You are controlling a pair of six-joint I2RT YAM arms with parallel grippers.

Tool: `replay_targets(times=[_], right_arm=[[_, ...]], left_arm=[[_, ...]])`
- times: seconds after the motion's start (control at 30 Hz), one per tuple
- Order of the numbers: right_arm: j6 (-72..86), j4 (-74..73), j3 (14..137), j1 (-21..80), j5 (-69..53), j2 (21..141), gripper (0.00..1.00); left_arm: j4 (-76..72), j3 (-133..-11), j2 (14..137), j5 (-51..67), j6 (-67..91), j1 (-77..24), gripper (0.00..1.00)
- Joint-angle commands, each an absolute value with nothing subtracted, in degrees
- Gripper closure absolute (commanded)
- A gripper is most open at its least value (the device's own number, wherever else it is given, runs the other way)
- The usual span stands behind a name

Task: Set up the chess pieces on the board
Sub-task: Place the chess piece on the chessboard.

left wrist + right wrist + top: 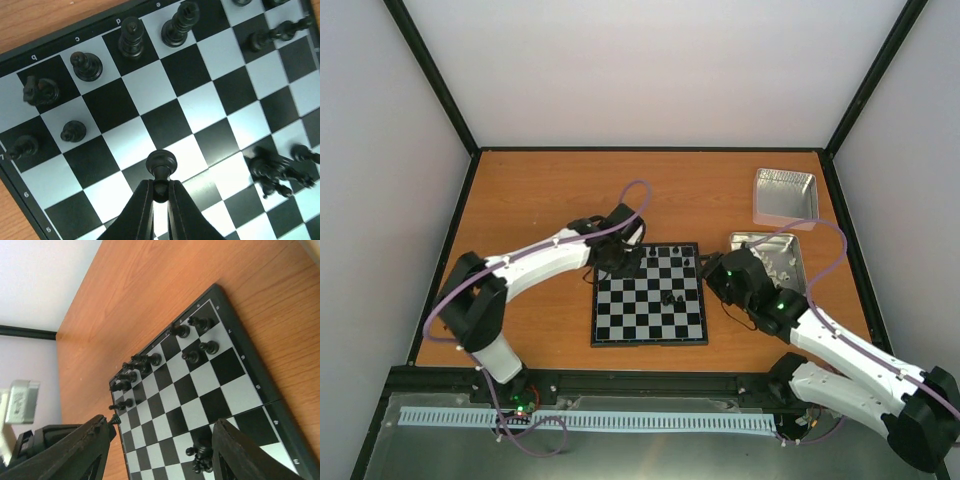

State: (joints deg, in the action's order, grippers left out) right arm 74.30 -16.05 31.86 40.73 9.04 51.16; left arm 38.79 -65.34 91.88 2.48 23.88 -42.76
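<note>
Tabletop (540,190) carries board (648,318), far tin (785,195), near tin (792,250) with small white pieces.

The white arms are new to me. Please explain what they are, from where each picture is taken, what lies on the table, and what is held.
They are two robot arms, each ending in a two-finger tool. One picture looks down from above; the others come from wrist cameras. On the brown wooden table lie a black-and-silver chessboard and two square silver metal tins. Tiny black chess pieces stand on the board's far rows; a few lie heaped. The left tool is shut on a black pawn. The right tool is open and empty.
</note>
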Motion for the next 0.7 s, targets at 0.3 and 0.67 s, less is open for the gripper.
replay_targets(times=[0.3, 0.67], right_arm=[[69.36, -20.39, 30.94, 39.91, 15.68, 46.49, 0.43], [68.91, -20.13, 30.67, 39.9, 15.73, 46.58, 0.43]], left_arm=[[51.99, -80.61, 106.28, -3.94, 21.41, -42.16, 0.97], [51.36, -81.31, 109.59, -5.37, 21.65, -41.1, 0.95]])
